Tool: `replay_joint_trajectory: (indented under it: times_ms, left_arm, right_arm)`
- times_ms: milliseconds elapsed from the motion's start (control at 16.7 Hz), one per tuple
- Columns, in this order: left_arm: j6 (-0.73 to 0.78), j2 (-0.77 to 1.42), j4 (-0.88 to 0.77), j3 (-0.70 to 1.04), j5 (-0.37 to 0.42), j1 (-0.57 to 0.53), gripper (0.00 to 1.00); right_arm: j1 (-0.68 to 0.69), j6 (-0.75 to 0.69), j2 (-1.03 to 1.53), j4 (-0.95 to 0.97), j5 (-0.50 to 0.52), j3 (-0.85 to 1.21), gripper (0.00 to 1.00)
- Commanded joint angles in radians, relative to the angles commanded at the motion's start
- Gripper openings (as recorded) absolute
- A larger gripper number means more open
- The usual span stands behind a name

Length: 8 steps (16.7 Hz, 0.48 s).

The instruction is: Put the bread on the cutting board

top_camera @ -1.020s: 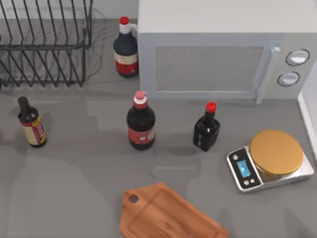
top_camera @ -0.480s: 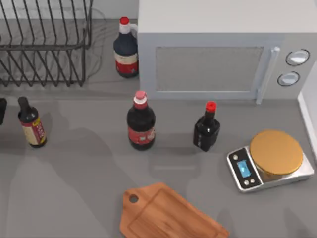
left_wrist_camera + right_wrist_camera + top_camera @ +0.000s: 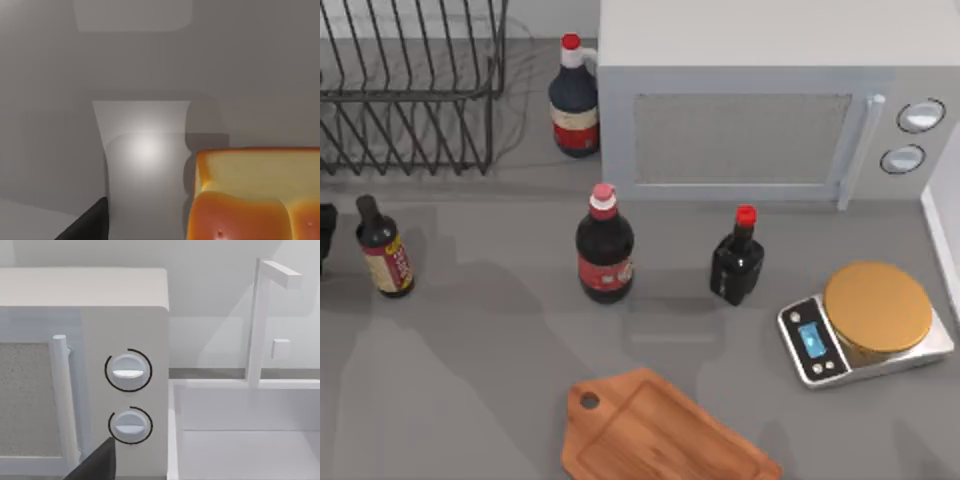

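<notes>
Bread [image 3: 255, 197]: golden-orange loaf with paler top, seen close under the left wrist camera beside one dark fingertip [image 3: 90, 225] of the left gripper; whether that pincer is spread or pinching cannot be told. Cutting board [image 3: 660, 430]: reddish-brown, handle hole toward the small bottle [image 3: 382, 248], empty, lying in front of the pink-capped bottle [image 3: 604, 245]; left arm [image 3: 325, 235] barely enters just beside the small bottle. Handling, as judged: straddle the loaf's narrow sides squarely, close gently, lift before travelling past the small bottle; right arm parked facing the microwave [image 3: 85, 370], fingers likewise undeterminable.
</notes>
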Motion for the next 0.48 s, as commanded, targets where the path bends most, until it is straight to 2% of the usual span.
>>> replay_joint_trajectory:
  times_ms: [480]
  left_arm:
    - [0.000,0.000,0.000,0.000,0.000,0.000,0.32]
  right_arm:
    - [0.000,0.000,0.000,0.000,0.000,0.000,1.00]
